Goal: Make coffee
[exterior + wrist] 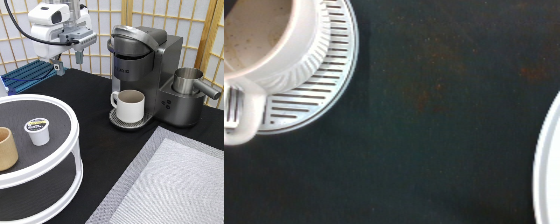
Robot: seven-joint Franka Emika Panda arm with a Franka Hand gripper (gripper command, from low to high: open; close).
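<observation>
Hand (67, 61) hangs in the air near the exterior view's top left, above the black desk (95, 107) and clear of every object. Its two fingers (78, 57) point down with a visible gap between them, spread apart and holding nothing.

Coffee pod (38, 131) stands upright on the top tier of the white two-tier round tray (60, 156) at the exterior view's left. Dark foil top with yellow-and-white label faces up. It is well apart from the hand and untouched.

Tan handleless cup (7, 148) sits on the same tier, near the pod toward the exterior view's left edge, partly cut off by the frame; the two are not touching.

Coffee machine (150, 70), grey and black, stands at the exterior view's top centre with its lid down. White handled mug (129, 105) rests on the machine's round slotted drip plate (116, 121) under the brew head, handle toward the exterior view's left. A metal cylindrical vessel with a handle (189, 81) sits on the machine's side toward the exterior view's right.

Grey woven mat (170, 185) covers the exterior view's bottom right of the desk. A blue ribbed object (27, 75) lies behind the tray at the top left.

Wrist view: mug (265, 55) with handle, on the slotted drip plate (318, 95), dark desk surface (434, 125), white tray rim (548, 165) at one edge.
</observation>
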